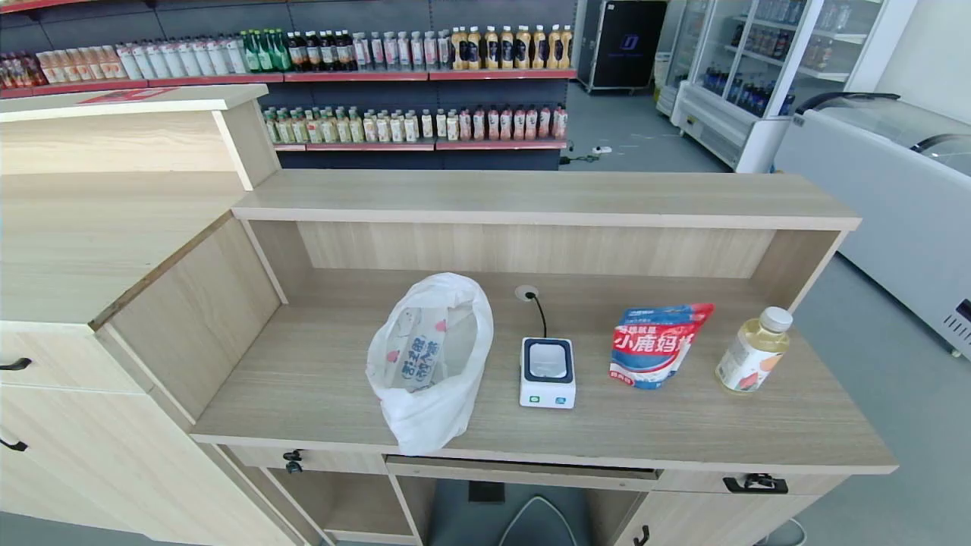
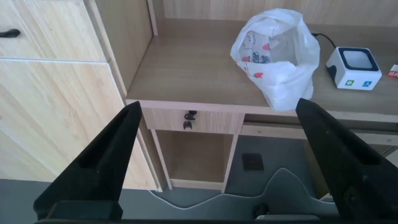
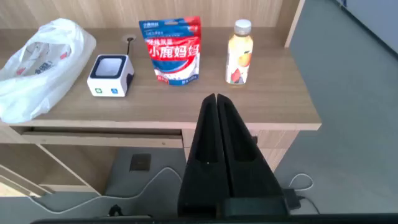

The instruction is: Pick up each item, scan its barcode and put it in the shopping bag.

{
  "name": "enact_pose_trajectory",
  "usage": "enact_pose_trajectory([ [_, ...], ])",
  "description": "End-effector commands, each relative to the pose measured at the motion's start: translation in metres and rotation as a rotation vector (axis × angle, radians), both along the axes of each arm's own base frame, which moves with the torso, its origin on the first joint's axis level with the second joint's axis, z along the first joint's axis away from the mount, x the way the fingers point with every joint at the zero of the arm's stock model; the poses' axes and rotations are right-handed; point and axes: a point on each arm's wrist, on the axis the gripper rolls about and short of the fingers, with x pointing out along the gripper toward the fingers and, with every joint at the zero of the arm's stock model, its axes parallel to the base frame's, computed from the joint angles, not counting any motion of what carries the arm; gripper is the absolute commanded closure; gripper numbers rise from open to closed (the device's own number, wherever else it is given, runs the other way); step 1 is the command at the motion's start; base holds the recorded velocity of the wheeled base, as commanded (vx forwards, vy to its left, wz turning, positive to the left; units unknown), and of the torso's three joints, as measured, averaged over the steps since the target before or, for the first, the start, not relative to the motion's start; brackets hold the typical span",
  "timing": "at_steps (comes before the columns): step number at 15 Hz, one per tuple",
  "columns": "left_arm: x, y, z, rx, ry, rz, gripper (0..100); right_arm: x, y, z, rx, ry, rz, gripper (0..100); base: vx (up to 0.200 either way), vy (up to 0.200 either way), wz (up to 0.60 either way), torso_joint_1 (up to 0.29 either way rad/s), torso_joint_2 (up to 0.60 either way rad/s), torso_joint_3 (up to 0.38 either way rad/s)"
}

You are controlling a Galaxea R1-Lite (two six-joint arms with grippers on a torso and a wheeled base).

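A white plastic shopping bag (image 1: 431, 356) (image 2: 277, 53) (image 3: 42, 59) lies open on the counter's left part. Right of it sits a small white barcode scanner (image 1: 547, 371) (image 2: 354, 67) (image 3: 111, 75) with a black cable. Further right stands a red, white and blue snack pouch (image 1: 657, 345) (image 3: 175, 50), then a bottle of yellow drink (image 1: 754, 349) (image 3: 239, 52) with a white cap. My left gripper (image 2: 217, 134) hangs open above the counter's height, in front of the bag. My right gripper (image 3: 217, 102) is shut and empty, above the counter's height, in front of the pouch and bottle.
The wooden counter (image 1: 683, 425) has a raised back ledge (image 1: 546, 199) and a tall side panel (image 1: 197, 303) on the left. Drawers with dark handles (image 1: 755, 483) sit under the front edge. Shelves of bottles (image 1: 410, 53) and coolers (image 1: 758, 68) stand behind.
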Motion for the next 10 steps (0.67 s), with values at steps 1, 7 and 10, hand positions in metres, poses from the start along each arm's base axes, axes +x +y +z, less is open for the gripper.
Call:
enact_pose_trajectory([
  [1,0.0,0.0,0.0,-0.001,-0.001,0.0,0,0.083,-0.004,0.14,0.024,0.112,-0.071,100,0.0,0.0,0.0,0.0,0.0,0.0],
  [7,0.0,0.0,0.0,-0.001,-0.001,0.0,0,0.239,-0.022,0.176,0.158,0.226,-0.119,0,0.0,0.0,0.0,0.0,0.0,0.0],
  [10,0.0,0.0,0.0,0.0,-0.001,0.0,0,0.331,-0.028,0.143,0.477,0.315,-0.177,0,0.0,0.0,0.0,0.0,0.0,0.0],
])
